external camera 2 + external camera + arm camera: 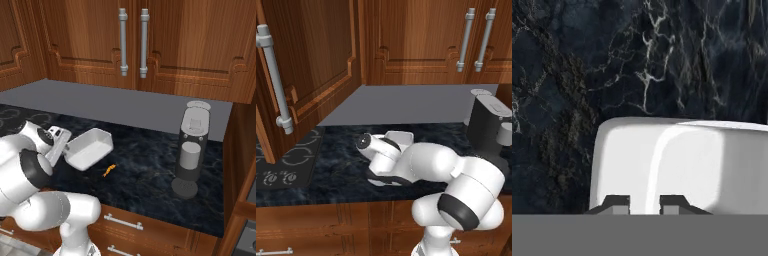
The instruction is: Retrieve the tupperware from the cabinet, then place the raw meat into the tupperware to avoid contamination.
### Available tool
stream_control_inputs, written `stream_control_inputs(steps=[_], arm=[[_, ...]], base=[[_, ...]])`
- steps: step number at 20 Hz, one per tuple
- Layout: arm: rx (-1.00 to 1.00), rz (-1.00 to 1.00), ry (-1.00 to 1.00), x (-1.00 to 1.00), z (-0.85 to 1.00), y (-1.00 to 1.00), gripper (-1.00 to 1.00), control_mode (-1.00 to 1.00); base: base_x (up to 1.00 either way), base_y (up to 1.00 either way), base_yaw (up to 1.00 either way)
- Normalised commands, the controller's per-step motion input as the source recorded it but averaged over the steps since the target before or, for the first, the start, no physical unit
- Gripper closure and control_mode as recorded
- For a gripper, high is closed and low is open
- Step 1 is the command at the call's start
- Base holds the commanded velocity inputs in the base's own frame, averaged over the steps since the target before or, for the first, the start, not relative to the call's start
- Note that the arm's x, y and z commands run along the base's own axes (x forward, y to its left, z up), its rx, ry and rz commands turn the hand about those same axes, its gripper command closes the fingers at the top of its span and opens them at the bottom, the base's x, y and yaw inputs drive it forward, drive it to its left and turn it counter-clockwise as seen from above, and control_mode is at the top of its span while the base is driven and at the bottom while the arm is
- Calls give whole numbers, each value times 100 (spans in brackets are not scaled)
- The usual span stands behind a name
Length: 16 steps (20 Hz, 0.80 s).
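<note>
The white tupperware [90, 147] hangs tilted just above the dark marble counter, its open side facing up and to the right. My gripper [64, 144] is shut on its left wall. In the hand view the fingertips [615, 204] pinch the tub's rim, and the tupperware [677, 160] lies ahead of them. From the left base view a corner of the tupperware [400, 137] peeks out behind my arm. The raw meat [109, 170], a small orange sliver, lies on the counter just below and right of the tub. The cabinet [301, 65] door stands open at the left.
A dark grey appliance [192, 150] stands on the counter to the right, also seen as the appliance [487, 125]. A black cooktop [286, 160] lies at the left. Closed wall cabinets with grey bar handles [132, 42] line the back. Drawers [122, 222] run below the counter edge.
</note>
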Motion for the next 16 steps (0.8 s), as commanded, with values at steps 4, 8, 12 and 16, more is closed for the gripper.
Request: stream_control_inputs(steps=[4, 8, 12, 16], arm=[[0, 0, 1, 0, -8, 13, -100, -100], [0, 0, 0, 0, 0, 0, -100, -100], [0, 0, 0, 0, 0, -1, -100, -100], [0, 0, -1, 0, 26, -2, -100, -100]], base=[[0, 0, 0], [0, 0, 0], [0, 0, 0], [0, 0, 0]])
